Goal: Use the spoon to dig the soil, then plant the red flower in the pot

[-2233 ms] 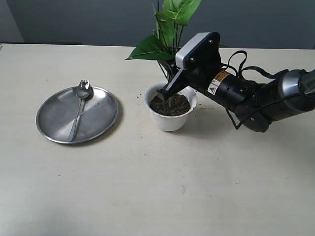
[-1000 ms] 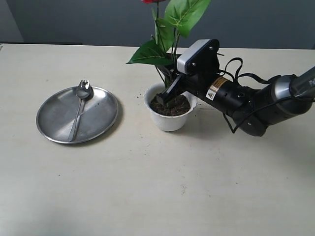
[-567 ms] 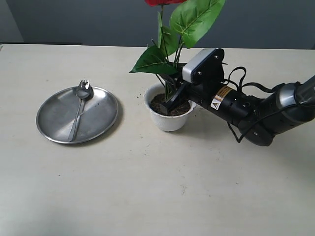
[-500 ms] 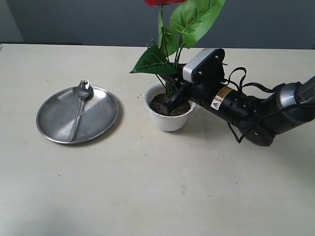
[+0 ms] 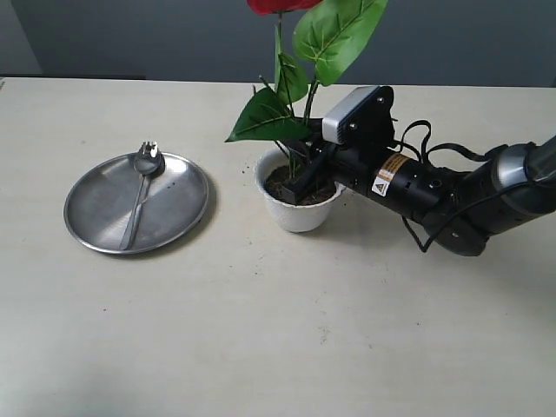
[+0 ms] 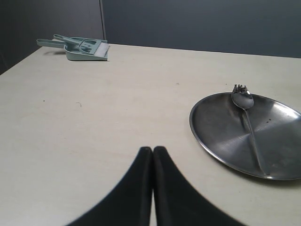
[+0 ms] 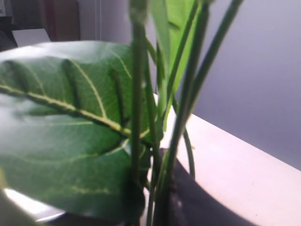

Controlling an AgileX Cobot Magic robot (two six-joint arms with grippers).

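The right pincer [image 5: 301,186] reaches with its tips down into the pot [image 5: 300,217], and it is narrow, closed on the lower stalks of the flower [image 5: 261,118], just above the soil [image 5: 281,182]. The flower stands nearly upright from the pincer, its foot is at the soil under the tips, its leaves spread above the pincer, and the red bloom is high over it, cut by the edge of the exterior view. In the right wrist view the stalks [image 7: 162,141] and one broad leaf [image 7: 61,141] fill the left and middle of the picture, very close to the camera, and the fingers themselves I cannot see there. The pot is upright on the table [image 5: 261,330], directly below the pincer, and some dark crumbs lie on the table near it. The spoon [image 5: 140,193] is well apart from the right pincer, beyond the pot on the side away from its arm; it lies inside a steel plate [image 5: 91,217], touched by nothing. The left pincer [image 6: 153,154] is completely closed, its two black fingers are pressed together and hold nothing, and it hangs over bare table. The plate [image 6: 211,136] with the spoon [image 6: 248,122] is near, ahead of this pincer and a little aside, and a green dustpan [image 6: 84,47] lies far ahead of it at the table's end
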